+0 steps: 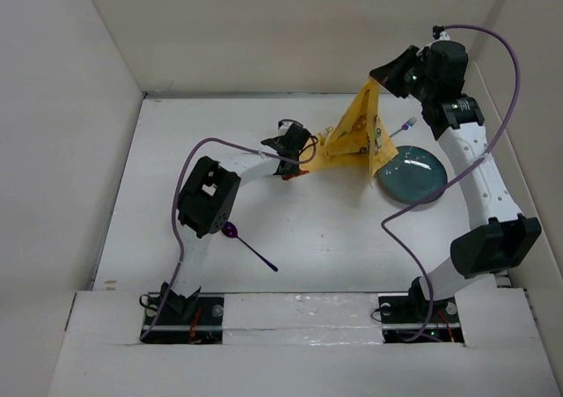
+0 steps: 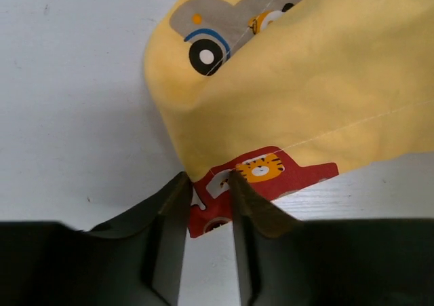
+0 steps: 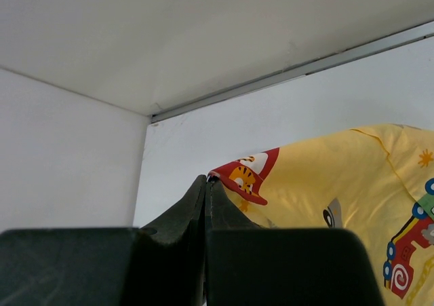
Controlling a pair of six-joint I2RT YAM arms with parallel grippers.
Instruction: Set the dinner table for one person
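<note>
The yellow car-print placemat (image 1: 356, 137) hangs like a tent over the white dinner table (image 1: 334, 238), near its far middle. My right gripper (image 1: 380, 76) is shut on one red-printed corner and holds it high; in the right wrist view (image 3: 206, 179) the jaws are pressed together on that corner of the cloth (image 3: 339, 184). My left gripper (image 1: 303, 155) is low at the mat's left end. In the left wrist view (image 2: 207, 178) its jaws stand apart on either side of the red corner of the cloth (image 2: 305, 82), with bare table (image 2: 68, 116) showing between them.
A teal plate (image 1: 418, 175) lies to the right of the mat, partly under its edge. A pale fork (image 1: 407, 124) lies just behind the plate. A purple spoon (image 1: 249, 246) lies in front, beside the left arm. White walls stand close on three sides.
</note>
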